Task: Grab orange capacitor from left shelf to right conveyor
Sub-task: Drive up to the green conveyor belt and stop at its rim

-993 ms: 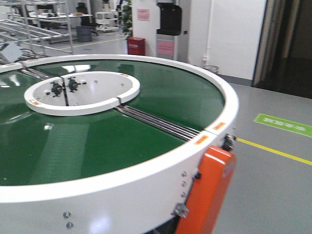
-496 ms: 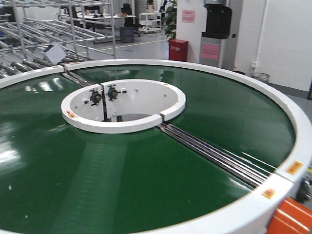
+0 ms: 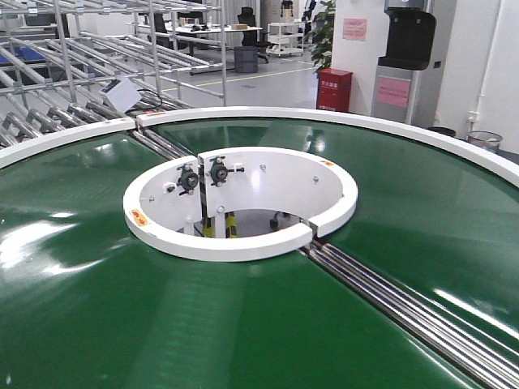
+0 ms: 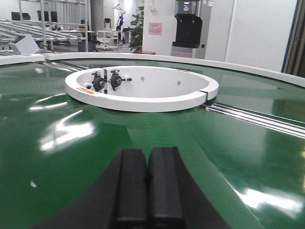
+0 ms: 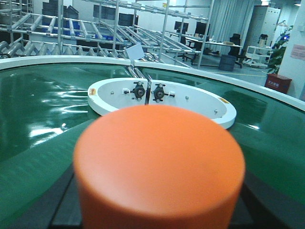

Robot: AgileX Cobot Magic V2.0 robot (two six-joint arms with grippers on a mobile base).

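At left we see the left hand point(image 4: 147, 157) over the green belt of the round conveyor point(image 3: 97, 324), its fingers point(image 4: 131, 183) pressed together. At right, the right hand point(image 5: 157, 217) pinches the orange capacitor point(image 5: 159, 157) above the same belt, before the white inner ring point(image 5: 114, 107)

A glossy grey floor point(image 3: 243, 96) is crossed by a yellow line point(image 3: 253, 75). Against the white wall point(image 3: 461, 49), a red cabinet point(image 3: 334, 89) and a black dispenser point(image 3: 409, 36) are set. Steel racks point(image 3: 81, 49), a desk point(image 3: 215, 30) and a plant point(image 3: 323, 31) are seen behind.
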